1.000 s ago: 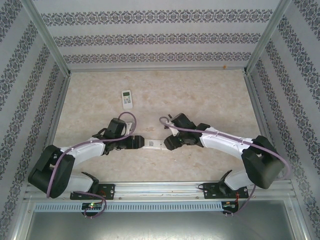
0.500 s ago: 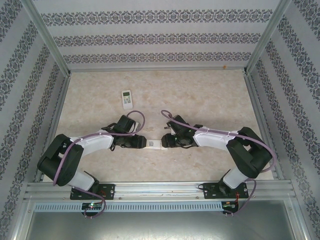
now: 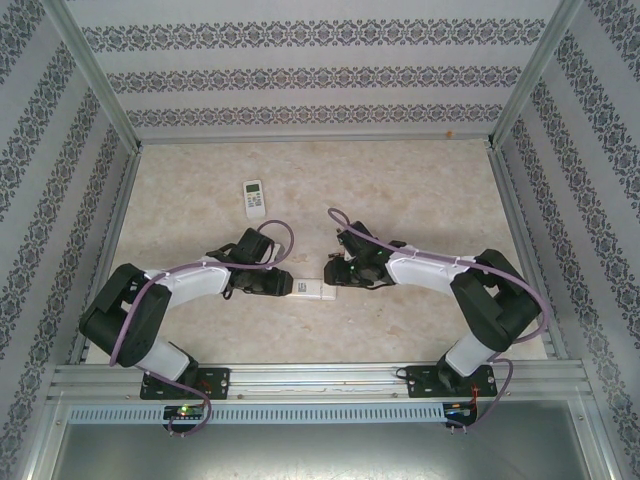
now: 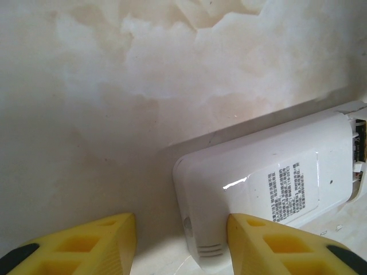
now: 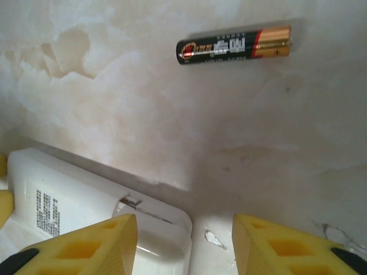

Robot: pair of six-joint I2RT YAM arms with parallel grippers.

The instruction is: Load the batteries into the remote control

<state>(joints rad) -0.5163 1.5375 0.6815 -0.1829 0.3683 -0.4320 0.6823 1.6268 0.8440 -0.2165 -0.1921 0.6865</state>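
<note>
A white remote control [image 3: 313, 289] lies label side up on the table between my two grippers. In the left wrist view its rounded end [image 4: 252, 183] sits between the yellow fingers of my left gripper [image 4: 181, 229]. That gripper is open: the right finger [image 4: 269, 246] rests against the remote and the left finger stands clear. My right gripper [image 5: 185, 226] is open at the remote's other end [image 5: 86, 206], where a dark seam shows at the back cover. One of the batteries [image 5: 232, 44], black with a copper end, lies on the table beyond the right gripper.
A second, smaller white remote [image 3: 254, 198] lies at the far left of the marbled table [image 3: 420, 190]. Patterned walls with metal posts enclose the table on three sides. A metal rail [image 3: 320, 380] runs along the near edge.
Both arms have folded their elbows inward. The left jaws have narrowed around the remote's end. The right gripper has drawn slightly away toward the far side.
</note>
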